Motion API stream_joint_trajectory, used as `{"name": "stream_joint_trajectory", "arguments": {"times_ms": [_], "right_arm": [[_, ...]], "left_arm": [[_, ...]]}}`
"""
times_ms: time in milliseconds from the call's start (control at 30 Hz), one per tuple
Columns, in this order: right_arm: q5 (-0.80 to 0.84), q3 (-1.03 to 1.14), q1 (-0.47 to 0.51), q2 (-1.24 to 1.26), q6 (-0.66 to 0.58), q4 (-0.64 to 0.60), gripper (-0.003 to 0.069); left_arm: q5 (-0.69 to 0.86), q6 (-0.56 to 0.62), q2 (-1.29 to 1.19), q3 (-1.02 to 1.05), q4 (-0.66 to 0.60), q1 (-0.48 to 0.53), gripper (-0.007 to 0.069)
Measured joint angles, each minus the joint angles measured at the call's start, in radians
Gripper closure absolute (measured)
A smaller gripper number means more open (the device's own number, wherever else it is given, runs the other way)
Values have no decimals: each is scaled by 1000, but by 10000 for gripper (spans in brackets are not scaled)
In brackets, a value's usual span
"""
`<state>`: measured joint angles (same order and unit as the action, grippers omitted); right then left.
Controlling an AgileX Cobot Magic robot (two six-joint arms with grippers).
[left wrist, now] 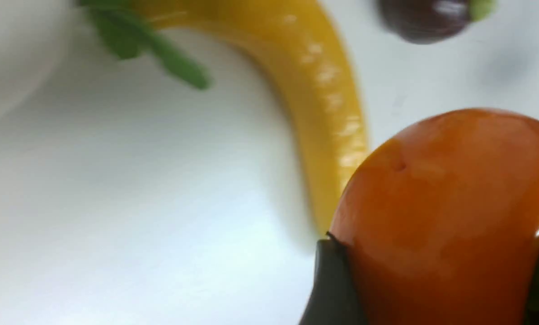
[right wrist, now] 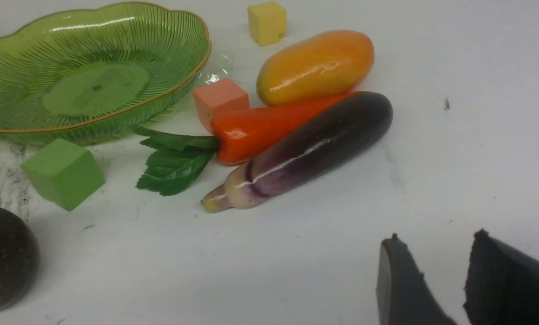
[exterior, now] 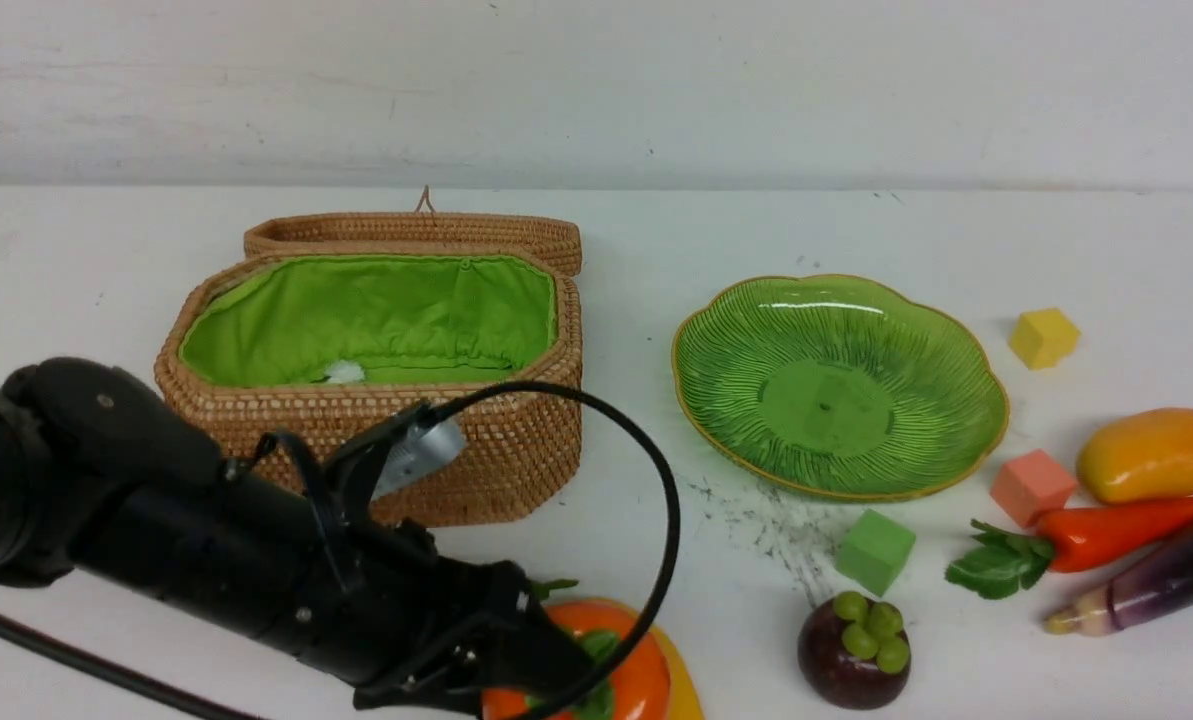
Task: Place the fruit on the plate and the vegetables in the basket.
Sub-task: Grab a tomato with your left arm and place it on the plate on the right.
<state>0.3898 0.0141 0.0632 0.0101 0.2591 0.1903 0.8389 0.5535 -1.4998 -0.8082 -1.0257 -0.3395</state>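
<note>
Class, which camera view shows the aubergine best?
The right wrist view: the aubergine lies whole, close and sharp. The front view shows it small, cut off at the picture's right edge. The left wrist view does not show it.

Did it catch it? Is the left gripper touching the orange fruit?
Touching: left wrist view shows a finger of the left gripper pressed against the orange fruit.

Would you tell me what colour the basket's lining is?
The lining is bright green, clearest in the front view.

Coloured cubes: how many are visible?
3: yellow cube right of the plate, pink cube beside the pepper, green cube near the purple fruit. Others may be hidden.
</note>
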Motion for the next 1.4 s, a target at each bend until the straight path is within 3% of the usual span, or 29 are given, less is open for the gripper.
{"name": "stream_joint_trajectory", "arguments": {"times_ms": [200, 367, 533, 800, 967, 1400], "right_arm": [[0, 0, 0, 0, 0, 0, 416], [0, 0, 0, 0, 0, 0, 416], [0, 0, 0, 0, 0, 0, 416], [0, 0, 0, 0, 0, 0, 416], [0, 0, 0, 0, 0, 0, 416], [0, 0, 0, 0, 0, 0, 416]], "left_arm": [[34, -92, -43, -241, 32, -6, 150], [41, -221, -188, -544, 153, -67, 150], [72, -361, -458, -919, 238, -129, 150], [171, -521, -858, -1403, 331, -133, 150], [169, -599, -957, -1500, 381, -133, 151], [132, -612, -997, -1506, 378, -133, 151]]}}
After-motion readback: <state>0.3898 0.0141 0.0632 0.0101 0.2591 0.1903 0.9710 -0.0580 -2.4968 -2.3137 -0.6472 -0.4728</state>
